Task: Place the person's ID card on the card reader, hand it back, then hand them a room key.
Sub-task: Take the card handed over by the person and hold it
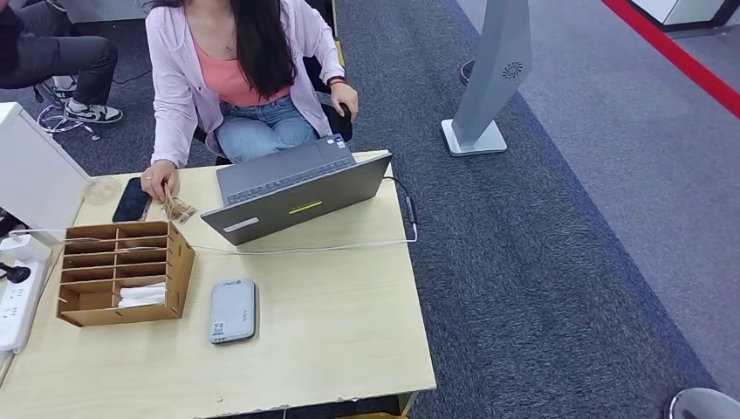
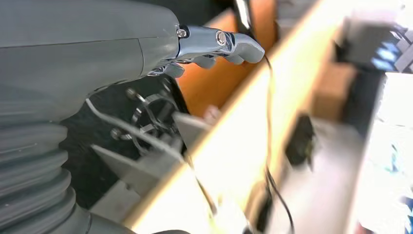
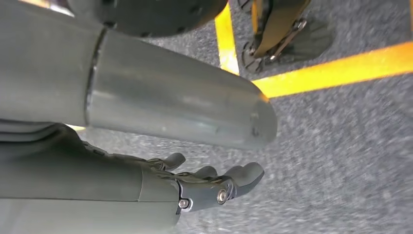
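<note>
While both grey hands (image 2: 214, 46) (image 3: 214, 183) hung spread and empty, the flat grey card reader (image 1: 232, 311) lay just right of the wooden slotted organiser (image 1: 122, 272).

No legible text anywhere.

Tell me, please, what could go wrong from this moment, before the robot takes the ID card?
The person's hand holds something small at the far left corner, beside the phone; the reach could knock the phone. The white cable crosses the table between there and the card reader. Both hands, left and right, hang low and empty.
</note>
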